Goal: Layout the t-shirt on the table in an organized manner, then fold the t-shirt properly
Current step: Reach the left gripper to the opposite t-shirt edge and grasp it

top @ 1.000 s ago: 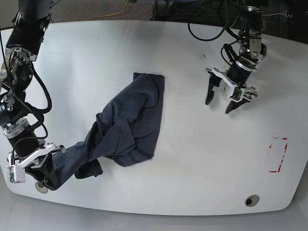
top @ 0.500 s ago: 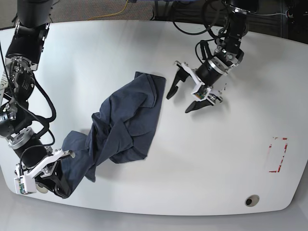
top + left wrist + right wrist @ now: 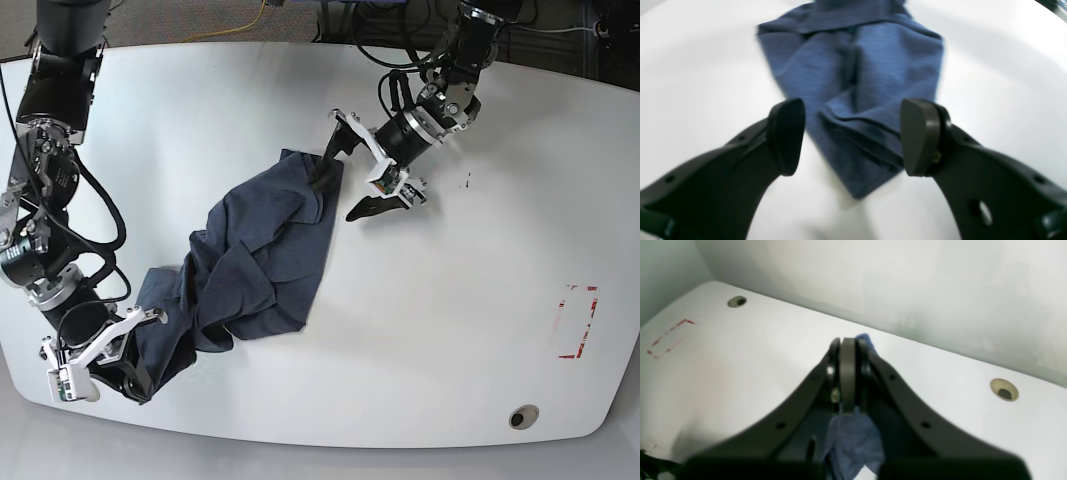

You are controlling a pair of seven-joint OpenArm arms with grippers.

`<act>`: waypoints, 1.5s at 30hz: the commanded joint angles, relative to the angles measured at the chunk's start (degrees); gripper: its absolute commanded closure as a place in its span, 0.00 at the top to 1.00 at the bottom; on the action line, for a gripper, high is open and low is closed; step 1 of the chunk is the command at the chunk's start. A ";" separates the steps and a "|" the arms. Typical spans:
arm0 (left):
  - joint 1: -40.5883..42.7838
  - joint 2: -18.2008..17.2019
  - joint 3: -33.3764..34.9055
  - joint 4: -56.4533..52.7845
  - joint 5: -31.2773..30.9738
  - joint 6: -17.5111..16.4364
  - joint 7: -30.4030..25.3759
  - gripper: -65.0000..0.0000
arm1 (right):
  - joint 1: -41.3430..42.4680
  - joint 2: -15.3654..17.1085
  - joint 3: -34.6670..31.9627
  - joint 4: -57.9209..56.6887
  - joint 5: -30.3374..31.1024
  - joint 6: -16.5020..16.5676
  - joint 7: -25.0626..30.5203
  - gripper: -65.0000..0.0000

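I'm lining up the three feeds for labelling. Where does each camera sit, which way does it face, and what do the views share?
Base: high above the table, looking down; both arms show, left tool at the t-shirt, right tool at its other end.
Left wrist: on the left arm, looking past the open left tool at a t-shirt corner.
Right wrist: behind the right tool, shut on t-shirt fabric, facing across the table.
Shared: all show t-shirt and table.
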State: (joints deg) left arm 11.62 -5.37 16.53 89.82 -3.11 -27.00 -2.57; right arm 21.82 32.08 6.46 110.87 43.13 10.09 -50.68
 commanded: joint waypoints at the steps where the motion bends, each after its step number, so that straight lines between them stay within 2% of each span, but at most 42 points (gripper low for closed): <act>1: -0.41 0.49 -0.05 1.56 -4.67 -0.03 -1.70 0.72 | 1.60 1.02 0.53 0.56 -0.54 -0.20 1.93 0.00; 4: -0.41 0.66 -1.72 1.56 -9.76 0.06 1.12 0.79 | 1.60 0.67 0.71 0.47 -0.72 -0.20 1.93 0.00; 11: -0.76 0.66 -2.25 1.12 -17.59 -0.20 7.01 0.79 | 1.60 0.23 0.79 0.47 -0.72 -0.20 1.93 0.00; 20: -0.94 0.66 -2.07 -0.11 -23.48 -0.20 11.58 0.79 | 1.43 0.06 0.71 0.47 -0.72 -0.20 1.93 0.00; 28: -4.36 3.48 -2.25 -3.10 -23.92 0.15 16.68 0.78 | 0.81 0.06 0.88 0.47 -0.81 -0.20 1.84 0.00; 35: -6.21 5.85 -2.25 -6.26 -23.92 2.70 16.77 0.78 | -0.24 0.06 0.97 0.47 -0.81 -0.20 1.84 0.00; 45: -8.06 7.26 -1.99 -10.13 -23.92 2.87 18.61 0.78 | -1.12 -0.03 1.06 0.47 -0.81 -0.20 1.84 0.00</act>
State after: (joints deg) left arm 3.97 1.26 14.48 79.26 -26.22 -23.46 16.60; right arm 19.16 31.11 6.81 110.78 42.19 9.91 -50.83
